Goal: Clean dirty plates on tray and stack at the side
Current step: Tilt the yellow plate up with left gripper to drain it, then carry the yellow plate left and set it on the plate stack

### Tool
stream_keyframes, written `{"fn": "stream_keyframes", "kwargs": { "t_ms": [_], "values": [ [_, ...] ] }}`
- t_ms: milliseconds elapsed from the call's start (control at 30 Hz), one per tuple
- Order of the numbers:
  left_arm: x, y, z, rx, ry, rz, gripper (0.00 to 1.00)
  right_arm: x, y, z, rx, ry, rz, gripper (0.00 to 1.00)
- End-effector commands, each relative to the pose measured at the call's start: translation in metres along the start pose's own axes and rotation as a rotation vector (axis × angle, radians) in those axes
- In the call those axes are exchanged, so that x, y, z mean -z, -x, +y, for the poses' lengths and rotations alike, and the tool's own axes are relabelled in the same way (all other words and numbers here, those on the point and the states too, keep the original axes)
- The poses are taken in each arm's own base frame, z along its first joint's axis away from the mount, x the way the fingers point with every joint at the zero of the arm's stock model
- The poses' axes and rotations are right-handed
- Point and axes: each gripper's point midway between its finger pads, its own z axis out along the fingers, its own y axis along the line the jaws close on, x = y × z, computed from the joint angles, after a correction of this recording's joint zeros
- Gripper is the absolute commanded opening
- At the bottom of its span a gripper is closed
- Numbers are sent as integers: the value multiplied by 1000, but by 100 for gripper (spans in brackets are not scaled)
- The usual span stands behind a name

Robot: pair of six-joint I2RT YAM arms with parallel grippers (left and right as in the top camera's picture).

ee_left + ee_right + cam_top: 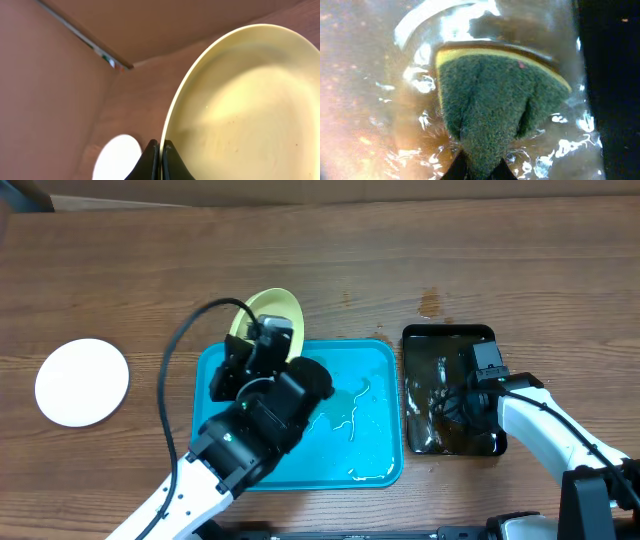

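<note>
Left pincer [160,159], clamped on the rim of the yellow-green plate [250,110], holds it tilted over the far edge of the tray [380,450]. The white plate [82,382], the likely stacking place, lies toward the left edge of the counter [560,270], nearer this arm. Right pincer [477,172] grips a sponge [490,100].

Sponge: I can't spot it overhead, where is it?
Right wrist view: the sponge sits in the jaws of the right gripper, inside the wet black tray right of the turquoise tray.

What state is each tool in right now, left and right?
Left tool: closed on the rim of the pale yellow-green plate.
Right tool: closed on the sponge, down in the wet black tray.
</note>
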Motion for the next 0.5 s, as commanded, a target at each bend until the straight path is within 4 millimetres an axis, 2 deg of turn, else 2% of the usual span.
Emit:
{"fn": "stream_keyframes", "kwargs": {
  "t_ms": [0, 33, 67, 200, 333, 400, 433, 467],
  "values": [
    [-11, -3, -2, 142, -83, 49, 4, -1, -2, 6, 24, 36, 10, 71],
    [-15, -5, 0, 164, -85, 66, 4, -1, 1, 6, 24, 32, -3, 91],
    [-20, -8, 3, 183, -83, 82, 4, -1, 5, 5, 23, 25, -21, 99],
    [-39, -21, 17, 255, -71, 148, 4, 2, 27, 1, 16, -11, -115, 100],
    [-56, -35, 23, 332, -126, 220, 4, 3, 37, 6, 2, 7, -159, 100],
    [-64, -44, 28, 392, -147, 263, 4, 4, 40, 8, 0, 15, -172, 95],
    [-69, -50, 32, 428, -148, 287, 4, 4, 42, 9, 0, 17, -177, 81],
    [-72, -55, 37, 460, -147, 309, 4, 4, 42, 9, 0, 19, -180, 43]
  ]
}}
